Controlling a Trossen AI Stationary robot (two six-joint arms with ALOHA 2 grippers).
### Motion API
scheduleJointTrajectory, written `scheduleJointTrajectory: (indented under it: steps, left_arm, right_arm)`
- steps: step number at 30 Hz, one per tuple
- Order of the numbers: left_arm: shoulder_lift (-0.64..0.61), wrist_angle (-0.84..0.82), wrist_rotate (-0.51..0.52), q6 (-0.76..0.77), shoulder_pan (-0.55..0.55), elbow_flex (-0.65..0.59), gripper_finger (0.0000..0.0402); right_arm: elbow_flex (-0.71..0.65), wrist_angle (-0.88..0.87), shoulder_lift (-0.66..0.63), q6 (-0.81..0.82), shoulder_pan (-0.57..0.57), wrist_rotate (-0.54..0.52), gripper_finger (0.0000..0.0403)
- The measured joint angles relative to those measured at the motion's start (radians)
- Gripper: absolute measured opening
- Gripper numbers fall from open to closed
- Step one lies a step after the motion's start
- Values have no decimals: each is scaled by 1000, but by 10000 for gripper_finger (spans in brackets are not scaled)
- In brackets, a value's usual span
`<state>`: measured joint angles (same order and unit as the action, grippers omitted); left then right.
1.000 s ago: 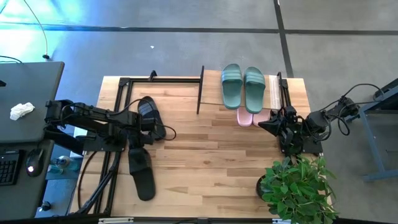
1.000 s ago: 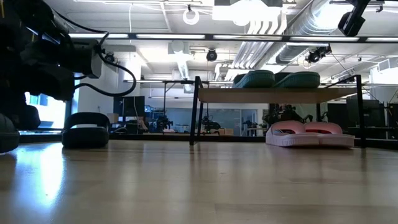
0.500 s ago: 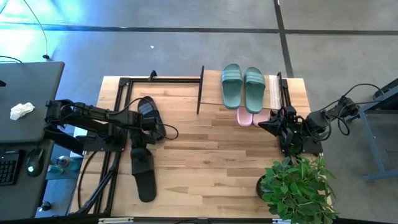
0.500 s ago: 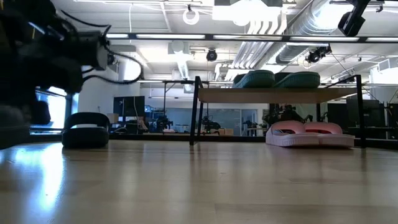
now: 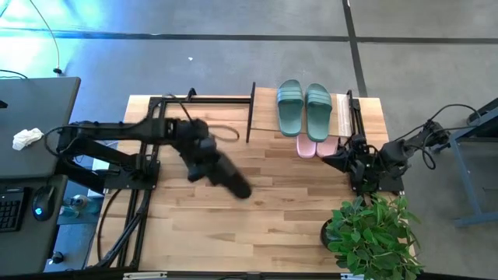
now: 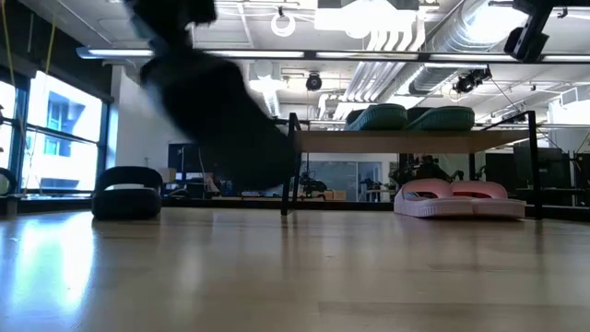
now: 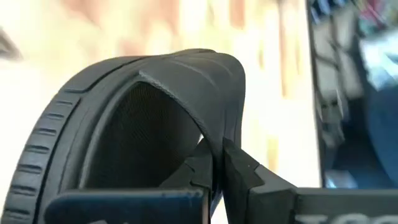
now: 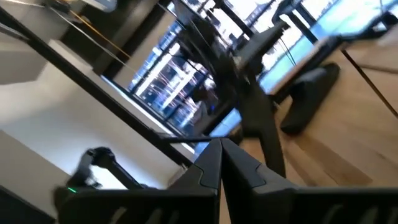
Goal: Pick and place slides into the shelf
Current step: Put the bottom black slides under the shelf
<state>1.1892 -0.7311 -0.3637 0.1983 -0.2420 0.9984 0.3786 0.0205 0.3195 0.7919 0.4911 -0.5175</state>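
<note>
My left gripper (image 5: pixel 204 161) is shut on a black slide (image 5: pixel 231 180) and holds it in the air over the table's middle left; it shows as a dark blur in the low view (image 6: pixel 221 120). The second black slide (image 6: pixel 127 192) stands on its sole on the table, under my left arm in the high view. The sage-green pair (image 5: pixel 303 107) lies on the shelf's top board (image 6: pixel 406 140). The pink pair (image 5: pixel 315 145) lies under that board on the table. My right gripper (image 5: pixel 331 158) is shut and empty beside the shelf's right posts. My left gripper pinches the edge of the black slide's wide strap (image 7: pixel 219 127) between its two fingers (image 7: pixel 239 165). The slide is lifted clear of the table and hangs tilted from the fingers, its far end pointing toward the table's near right.
A potted green plant (image 5: pixel 369 232) stands at the table's near right corner. A black metal frame (image 5: pixel 202 99) lies along the far left of the table. Bare wood (image 5: pixel 264 210) stretches across the table's middle and near side.
My left gripper has risen from the table's near left with the black slide and swung toward the table's middle and far side. The slide, which lay flat on the table, now hangs lifted clear and tilted. The other black slide has stayed in place.
</note>
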Motion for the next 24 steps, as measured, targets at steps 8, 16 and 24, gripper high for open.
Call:
scheduleJointTrajectory:
  steps: [8,16,24]
  left_arm:
    - [36,-3,266,38,0,266,2]
    - [128,-4,236,-12,0,381,1]
    - [174,0,170,-13,0,383,1]
  right_arm:
    - [0,-5,145,83,0,10,0]
    - [0,72,328,112,-23,-36,7]
    - [0,91,467,222,-40,-48,105]
